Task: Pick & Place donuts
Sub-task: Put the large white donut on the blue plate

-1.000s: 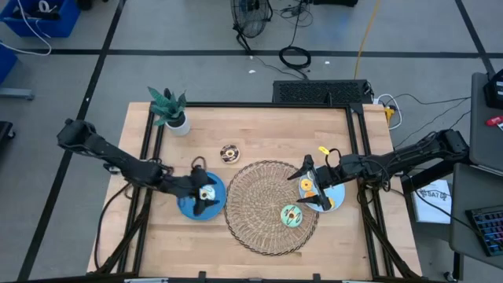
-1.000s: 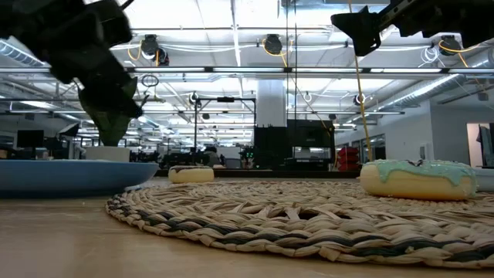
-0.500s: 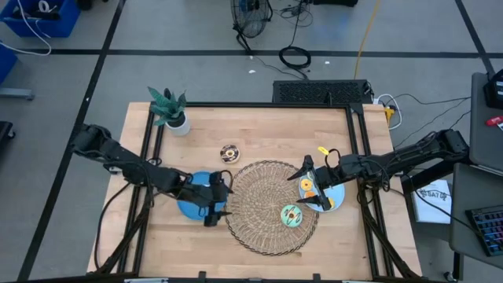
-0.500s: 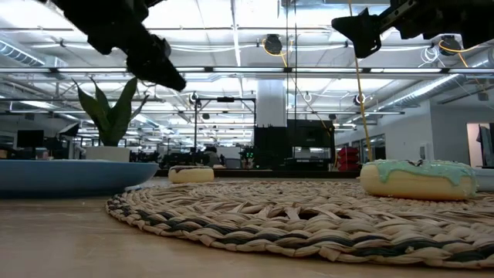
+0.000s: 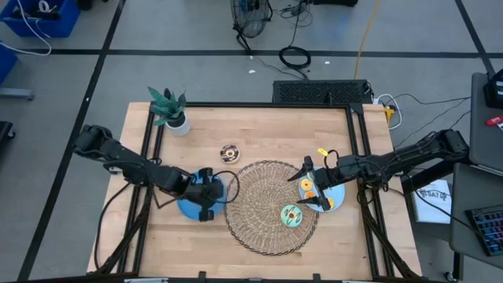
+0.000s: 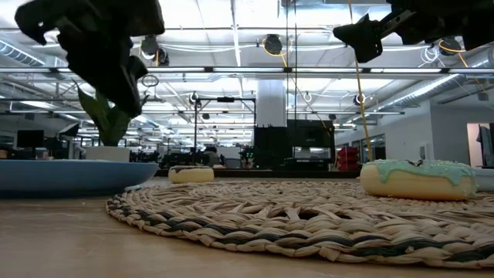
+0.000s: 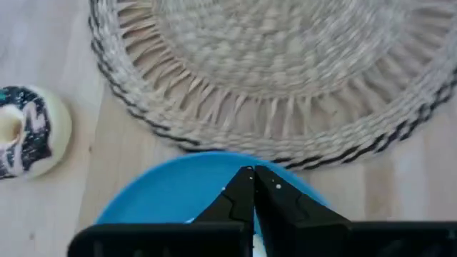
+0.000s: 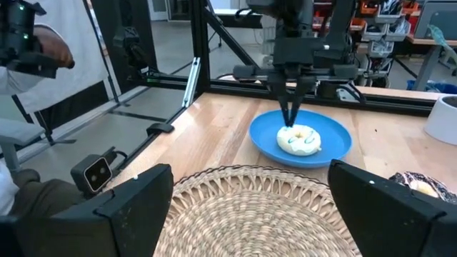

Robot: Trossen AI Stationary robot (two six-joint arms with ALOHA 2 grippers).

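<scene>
I am seeing my left gripper (image 8: 291,114) pinching its fingers together just above a white iced donut (image 8: 298,140) on the round blue plate (image 8: 335,146). My right gripper (image 5: 308,185) is gaping wide beside the woven mat (image 5: 263,228).

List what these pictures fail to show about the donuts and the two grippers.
- White donut on the left blue plate: hidden in the high view by the left gripper; the left wrist view shows only a sliver of it beneath the shut fingers.
- Whether those fingers touch it: the right wrist view is too far off.
- Orange donut on the right blue plate: partly covered by the open right gripper.
- Chocolate donut: sprinkles too small to tell.
</scene>
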